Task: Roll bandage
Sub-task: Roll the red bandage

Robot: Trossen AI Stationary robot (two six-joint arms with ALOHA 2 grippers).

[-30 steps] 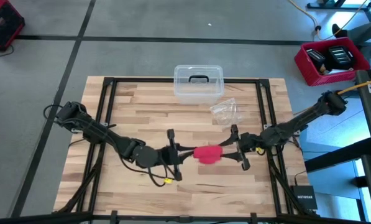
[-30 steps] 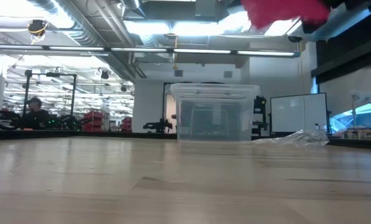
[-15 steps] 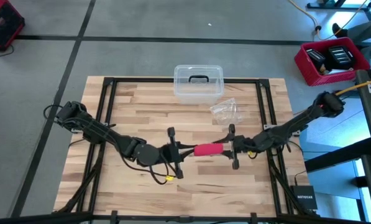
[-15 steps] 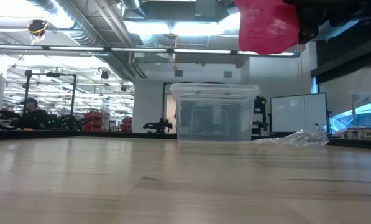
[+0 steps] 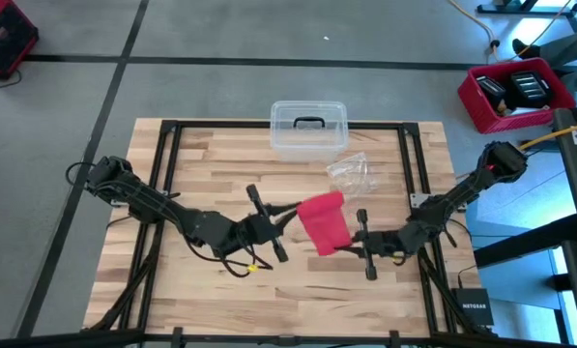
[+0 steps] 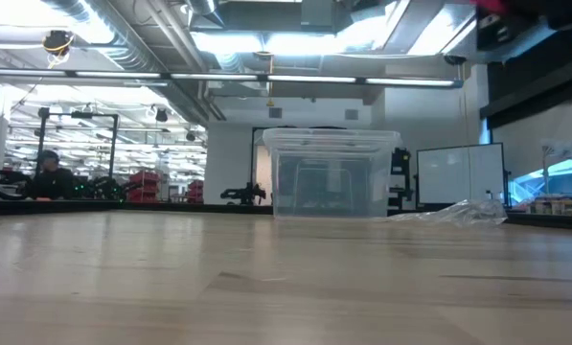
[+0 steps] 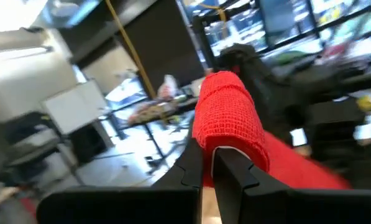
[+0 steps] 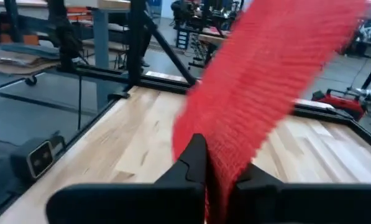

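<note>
Bandage is off the table, stretched as a red band in the air over the middle of the table, between the two grippers. One end is wound into a small roll, and the left gripper has its jaws clamped on that roll. The other end is a flat strip pinched in the right gripper, jaws closed tight on the fabric. The band runs from the left gripper toward the right one, slanting toward the front edge. A clear plastic box with a dark handle sits at the far edge of the table. A crinkled clear wrapper lies just in front of it, to the right. Low view shows both resting on the wood, the box upright.
</note>
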